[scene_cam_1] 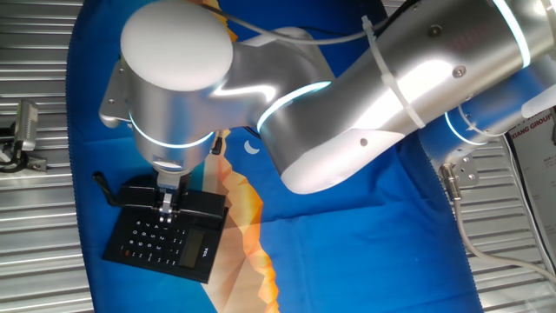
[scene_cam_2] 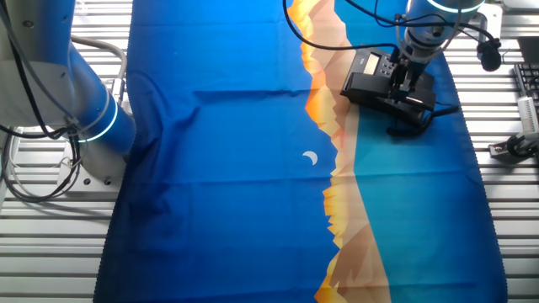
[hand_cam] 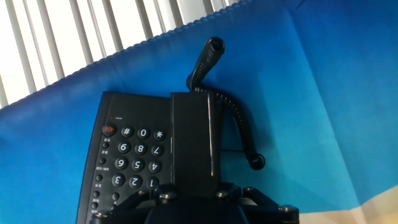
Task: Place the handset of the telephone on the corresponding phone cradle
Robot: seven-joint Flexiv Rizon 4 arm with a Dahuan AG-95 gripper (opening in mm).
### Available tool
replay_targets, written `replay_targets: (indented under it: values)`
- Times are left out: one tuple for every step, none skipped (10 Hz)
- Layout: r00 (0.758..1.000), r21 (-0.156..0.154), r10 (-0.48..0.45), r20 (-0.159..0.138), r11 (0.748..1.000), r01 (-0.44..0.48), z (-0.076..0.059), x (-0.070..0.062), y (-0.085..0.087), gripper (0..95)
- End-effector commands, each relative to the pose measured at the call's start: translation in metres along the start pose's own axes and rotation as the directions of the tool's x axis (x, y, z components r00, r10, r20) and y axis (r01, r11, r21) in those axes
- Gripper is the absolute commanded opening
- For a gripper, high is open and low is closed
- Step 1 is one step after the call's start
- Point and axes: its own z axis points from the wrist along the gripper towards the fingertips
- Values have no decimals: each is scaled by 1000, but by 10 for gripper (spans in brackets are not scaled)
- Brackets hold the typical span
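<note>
The telephone base (hand_cam: 127, 158) shows its white-numbered keypad on the blue cloth; it also appears in one fixed view (scene_cam_1: 156, 242) and the other (scene_cam_2: 364, 69). The handset (hand_cam: 194, 140), a long black bar, lies lengthwise along the base's right side over the phone cradle, which it hides. Its coiled cord (hand_cam: 239, 127) loops out to the right. My gripper (hand_cam: 194, 194) straddles the middle of the handset with a finger tight against each side, shut on it. From the fixed views the gripper (scene_cam_1: 167, 204) (scene_cam_2: 402, 82) points straight down onto the handset (scene_cam_1: 207, 205).
A blue cloth with an orange strip (scene_cam_2: 337, 168) covers the slatted metal table (scene_cam_1: 35, 226). A metal clamp (scene_cam_1: 22, 130) sits at the left edge. Small items (scene_cam_2: 524, 101) lie beside the cloth. The arm's base (scene_cam_2: 93, 126) stands at the far side.
</note>
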Motion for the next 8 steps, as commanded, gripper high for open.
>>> replay_targets:
  values:
    - [1000,3,0,2,1000,0,1,-1,2,0]
    - [1000,1,0,2,1000,0,1,-1,2,0]
    - [1000,1,0,1,1000,0,1,-2,4,0]
    - [1000,2,0,1,1000,0,1,-3,6,0]
    - [1000,3,0,2,1000,0,1,-3,7,0]
    - [1000,3,0,0,1000,0,2,-3,7,0]
    - [1000,2,0,0,1000,0,2,-3,7,0]
    - [1000,1,0,0,1000,0,2,-3,7,0]
